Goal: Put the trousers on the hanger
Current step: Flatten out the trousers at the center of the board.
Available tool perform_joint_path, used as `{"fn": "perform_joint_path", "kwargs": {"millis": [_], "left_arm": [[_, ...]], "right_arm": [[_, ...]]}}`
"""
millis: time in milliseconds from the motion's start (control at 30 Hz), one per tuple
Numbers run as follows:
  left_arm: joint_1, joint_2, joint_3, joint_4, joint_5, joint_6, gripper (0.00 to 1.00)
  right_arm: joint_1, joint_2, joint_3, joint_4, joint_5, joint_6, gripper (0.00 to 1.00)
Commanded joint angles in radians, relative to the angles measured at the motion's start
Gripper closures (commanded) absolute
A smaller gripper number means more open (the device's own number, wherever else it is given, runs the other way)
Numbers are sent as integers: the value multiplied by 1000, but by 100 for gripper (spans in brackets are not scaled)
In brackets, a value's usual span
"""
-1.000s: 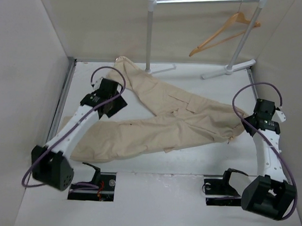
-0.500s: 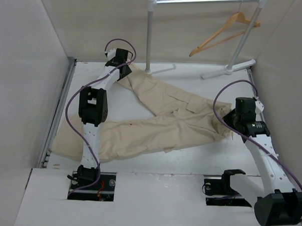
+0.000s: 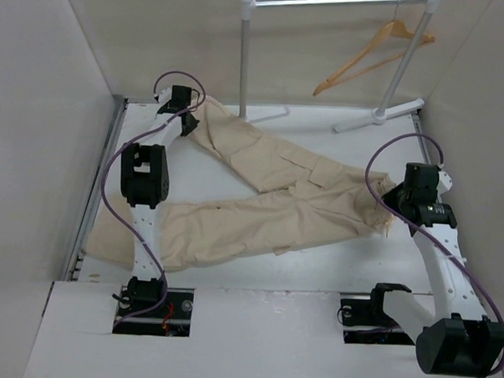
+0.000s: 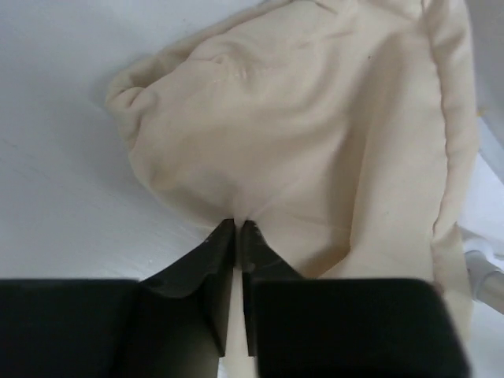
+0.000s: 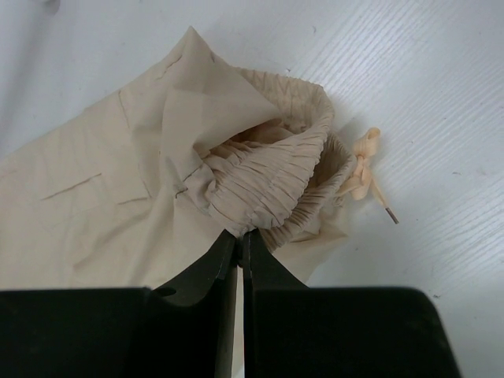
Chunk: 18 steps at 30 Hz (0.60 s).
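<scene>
Left fingers (image 4: 201, 268): drawn together, tips pinching a small fold at the rounded end of one leg of the trousers (image 3: 302, 191). The cloth puckers into creases at the pinch point. Right fingers (image 5: 205, 272): drawn together and clamped on the gathered elastic waistband (image 5: 276, 181), which is bunched and folded over on itself just ahead of the tips. A knotted drawstring (image 5: 364, 161) hangs just beside the waistband, on its right in the wrist view. The left arm (image 3: 144, 176) is stretched to the far left corner of the surface. The right arm (image 3: 438, 239) reaches in from the right side. The trouser legs lie on the surface, wrinkled, with the waist held up off it at the right. The two legs spread leftward in a V. One runs to the far left, where the left fingers hold it. The other runs to the near left, its end lying at the left edge of the surface. A flap pocket (image 3: 307, 170) shows on the upper leg near the seat. The hanger (image 3: 371, 53), light wood, hangs tilted by its hook from the white garment rail (image 3: 327, 1) at the far right. It is off the surface and well apart from the trousers. One foot of the rail (image 3: 268, 114) rests just beside the far leg.
</scene>
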Motion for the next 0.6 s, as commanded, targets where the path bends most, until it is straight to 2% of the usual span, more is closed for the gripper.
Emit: {"fn": "perform_joint_path", "kwargs": {"millis": [0,100,200,300,367,400,533,567], "left_arm": [[149,-77,-176,-126,-127,2,98],[238,-272,-426,-33,-140,-119,100],[310,-462,-616,21,-143,-173,100],[343,-589,-722,20,-167,-176,99],[347,-639,-774,5,-161,-172,95],[344,-648,-791,-14,-160,-172,91],[344,-642,-808,-11,-100,-134,62],[347,-659,-813,0,-86,-131,57]], "right_arm": [[-30,-10,19,26,-2,-6,100],[-106,-34,7,12,-3,0,100],[-175,-59,1,2,-6,8,100],[-197,-59,19,9,-9,37,100],[-205,-2,47,40,-23,57,100],[-205,41,56,70,-17,65,100],[-182,238,113,185,0,80,100],[-165,269,123,204,-2,79,100]]}}
